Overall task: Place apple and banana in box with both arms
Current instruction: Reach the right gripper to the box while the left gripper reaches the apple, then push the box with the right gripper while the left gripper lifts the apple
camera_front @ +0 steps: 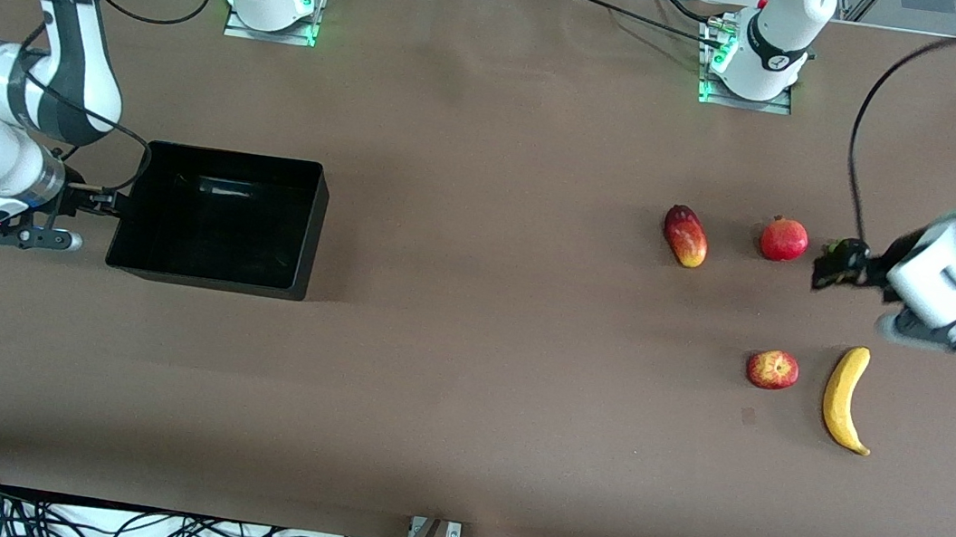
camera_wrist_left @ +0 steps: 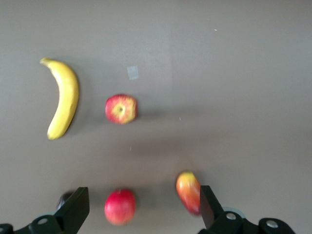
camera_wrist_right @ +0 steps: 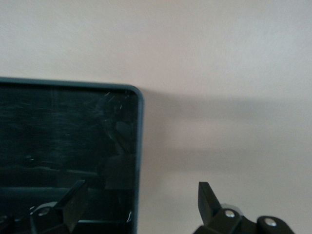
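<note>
Left gripper (camera_front: pixel 834 265), fingers spread wide and empty, hangs over the table just beside the smooth red fruit (camera_front: pixel 784 240); its blurred arm is cut off by the frame edge. Right gripper (camera_wrist_right: pixel 141 207), also wide open, straddles the box (camera_front: pixel 311 230) wall at the right arm's end. Apple (camera_front: pixel 773 370) lies beside banana (camera_front: pixel 845 398), nearer the front camera. No legible writing.

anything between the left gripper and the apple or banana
Nothing visible does. The left gripper, open, hangs beside the round red fruit; the apple and banana lie nearer the front camera with bare table between. The right gripper is moving at the box.
</note>
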Robot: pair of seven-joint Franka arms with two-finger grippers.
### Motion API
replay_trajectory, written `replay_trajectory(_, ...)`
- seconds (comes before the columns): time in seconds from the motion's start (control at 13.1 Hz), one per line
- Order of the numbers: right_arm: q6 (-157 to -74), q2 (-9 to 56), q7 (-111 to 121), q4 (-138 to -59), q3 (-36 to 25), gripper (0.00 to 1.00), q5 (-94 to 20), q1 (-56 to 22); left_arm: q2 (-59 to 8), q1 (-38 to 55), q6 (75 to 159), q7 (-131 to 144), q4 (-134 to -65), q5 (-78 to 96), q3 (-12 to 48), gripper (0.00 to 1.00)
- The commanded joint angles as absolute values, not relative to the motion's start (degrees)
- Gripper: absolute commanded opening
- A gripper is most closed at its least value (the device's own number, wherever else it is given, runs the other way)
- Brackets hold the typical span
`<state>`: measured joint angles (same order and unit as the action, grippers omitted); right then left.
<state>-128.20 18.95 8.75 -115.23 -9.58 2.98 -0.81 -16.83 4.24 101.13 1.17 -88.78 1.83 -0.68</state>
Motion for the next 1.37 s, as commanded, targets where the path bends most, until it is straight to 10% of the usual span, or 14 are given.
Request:
replay_trajectory(0.0,-131.7,18.2,9.1,-119.7,-9.6,0.98,1.4,-0.4,-21.9,3.8,106.9,0.5,-87.6,1.5,-1.0,1.00)
replay_trajectory(0.53,-131.1,17.9,9.6,-123.0,-9.7,0.00,1.3,0.2,-28.6,0.1,119.8,-8.5,-89.3,1.4,-1.0,1.00)
replay_trajectory(1.29,-122.4,17.5,1.3,-111.3,0.1,0.00,-1.3,-2.7,-30.9,-1.8,150.4,-12.7,-108.5,1.5,-1.0,1.00)
